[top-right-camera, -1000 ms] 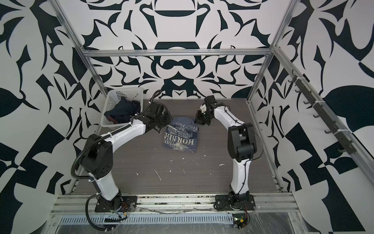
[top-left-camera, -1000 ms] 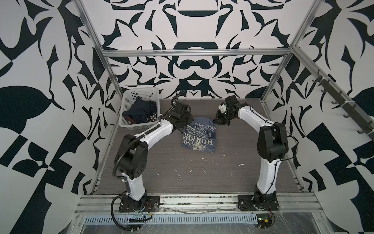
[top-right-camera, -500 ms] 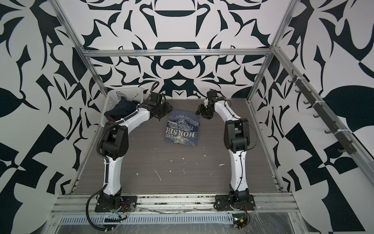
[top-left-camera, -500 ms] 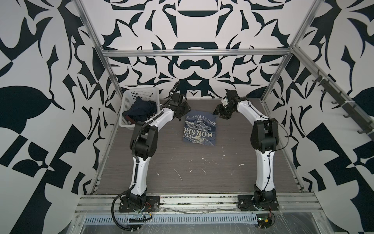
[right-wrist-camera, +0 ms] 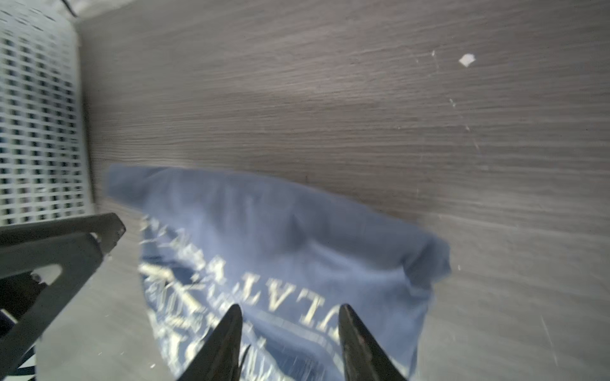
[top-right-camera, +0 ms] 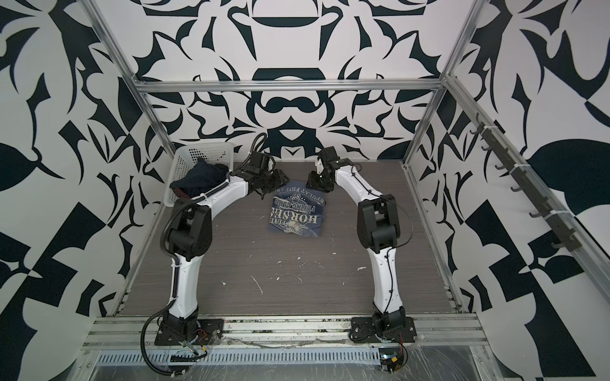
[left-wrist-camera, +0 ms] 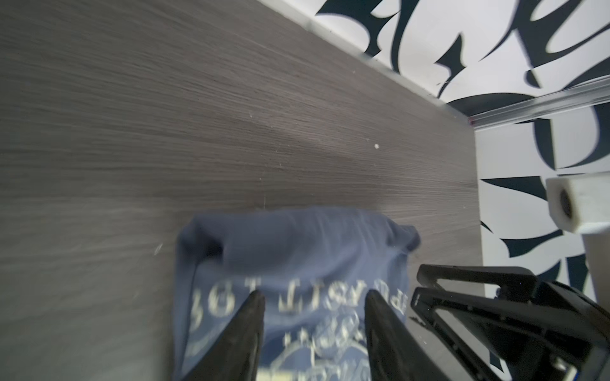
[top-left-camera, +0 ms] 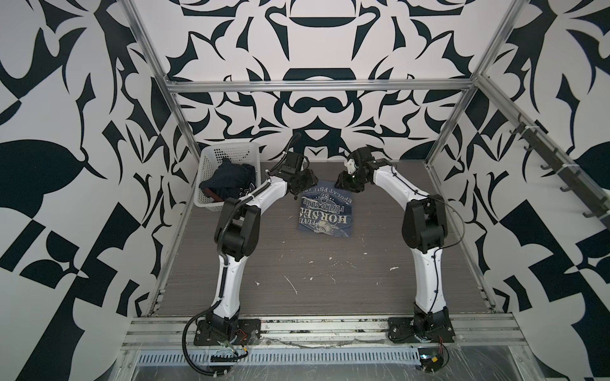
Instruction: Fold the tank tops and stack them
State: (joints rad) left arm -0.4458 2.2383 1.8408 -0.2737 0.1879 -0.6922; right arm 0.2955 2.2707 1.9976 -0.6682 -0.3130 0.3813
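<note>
L pincer (left-wrist-camera: 313, 295), R pincer (right-wrist-camera: 288, 310) agape over blue top (top-left-camera: 325, 214) — basket (top-left-camera: 206, 171) near.

Left arm (top-left-camera: 231, 280) and right arm (top-left-camera: 427, 280) both reach to the far end, mirrored
Each rises from its base, folds at a raised elbow and extends forward and inward. Left gripper (left-wrist-camera: 315, 297) and right gripper (right-wrist-camera: 290, 310) sit low, pitched downward, near each other but short of touching. In each wrist view the jaws stand parted with a clear gap, nothing clamped between them. Both wrist views are blurred
</note>
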